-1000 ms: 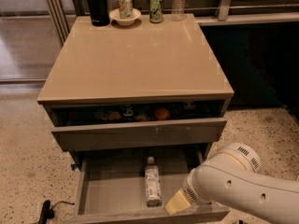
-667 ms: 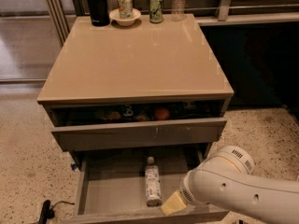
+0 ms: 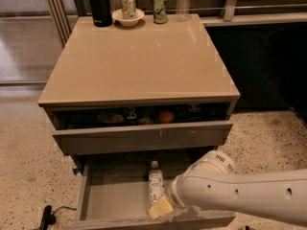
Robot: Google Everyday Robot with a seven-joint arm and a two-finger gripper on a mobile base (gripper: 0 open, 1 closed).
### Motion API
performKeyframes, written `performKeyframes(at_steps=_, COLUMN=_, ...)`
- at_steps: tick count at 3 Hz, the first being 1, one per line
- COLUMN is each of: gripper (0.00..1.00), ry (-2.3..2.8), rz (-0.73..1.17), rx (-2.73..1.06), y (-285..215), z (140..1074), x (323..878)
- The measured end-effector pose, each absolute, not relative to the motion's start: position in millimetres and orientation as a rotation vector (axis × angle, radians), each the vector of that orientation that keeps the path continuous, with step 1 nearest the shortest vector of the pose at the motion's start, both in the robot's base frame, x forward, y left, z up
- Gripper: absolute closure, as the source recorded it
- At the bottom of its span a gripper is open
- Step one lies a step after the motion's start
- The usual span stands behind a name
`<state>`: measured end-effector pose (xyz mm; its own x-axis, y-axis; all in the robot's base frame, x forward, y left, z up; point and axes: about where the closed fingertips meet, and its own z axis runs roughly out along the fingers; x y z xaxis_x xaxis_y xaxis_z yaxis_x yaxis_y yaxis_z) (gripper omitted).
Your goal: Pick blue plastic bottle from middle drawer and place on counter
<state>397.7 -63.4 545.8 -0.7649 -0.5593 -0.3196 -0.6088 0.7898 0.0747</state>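
The blue plastic bottle (image 3: 155, 187) lies on its side on the grey floor of the middle drawer (image 3: 112, 199), which is pulled out; its white cap points toward the cabinet. My gripper (image 3: 160, 207) comes in from the right on the white arm. It sits low over the drawer's front, right at the bottle's near end, and covers that end. The beige counter (image 3: 139, 56) tops the cabinet above.
At the counter's back edge stand a black flask (image 3: 99, 4), a white bowl (image 3: 127, 18) holding a can, a green can (image 3: 159, 7) and a clear bottle (image 3: 183, 1). The upper drawer (image 3: 144, 135) is partly open, with an orange item (image 3: 166, 116) among others inside. Speckled floor surrounds the cabinet.
My arm and gripper have shifted left, closer to the bottle's near end. The bottle has stayed where it lay.
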Motion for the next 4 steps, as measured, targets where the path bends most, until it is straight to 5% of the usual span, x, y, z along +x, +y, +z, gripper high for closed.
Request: performKeyframes(at_steps=4, gripper=0.0, ry=2.784, rz=0.136, rx=-0.772, y=-10, z=493, x=441)
